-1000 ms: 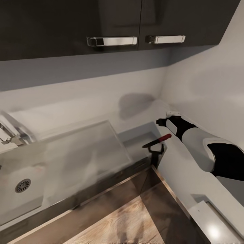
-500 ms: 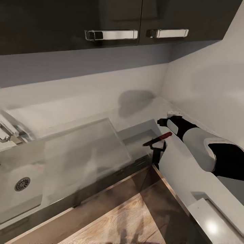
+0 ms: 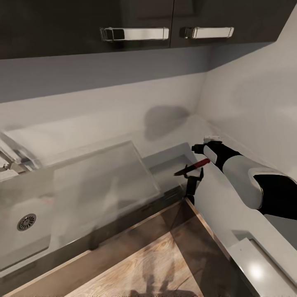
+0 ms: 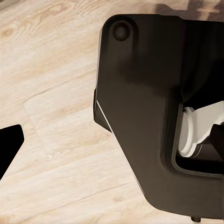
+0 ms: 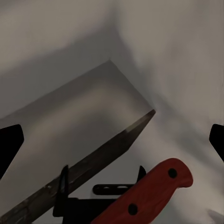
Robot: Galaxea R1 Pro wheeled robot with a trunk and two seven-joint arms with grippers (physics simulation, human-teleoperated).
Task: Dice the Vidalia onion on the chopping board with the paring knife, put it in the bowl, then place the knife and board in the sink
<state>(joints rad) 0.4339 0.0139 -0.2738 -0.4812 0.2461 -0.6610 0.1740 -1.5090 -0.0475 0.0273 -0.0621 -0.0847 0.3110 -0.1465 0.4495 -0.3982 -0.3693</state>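
Now the right gripper (image 3: 193,178) is open over the paring knife (image 3: 192,167) at the corner of the countertop (image 3: 165,142), with its fingers spread wide, not closed on the knife. In the head view the blade points toward 8 o'clock and the handle toward 2 o'clock. The knife lies at rest on the countertop.

The sink (image 3: 29,243) lies far away at 9 o'clock from the knife, with its round drain (image 3: 26,222) near the picture's edge and the flat drainboard (image 3: 103,181) between them. I see no onion, no board and no bowl from this position, so I cannot say where they are.

The left gripper (image 4: 9,147) hangs low beside the robot's dark base (image 4: 149,107), above the wood floor (image 4: 51,93); I cannot tell whether its fingers are spread or pressed together.

I judge that the robot is reaching for the knife to pick it up and carry it, either to the cutting or already to the sink. If the second, the move after the pickup needs a long sweep toward 9 o'clock, over the drainboard, and then a low, gentle release into the basin
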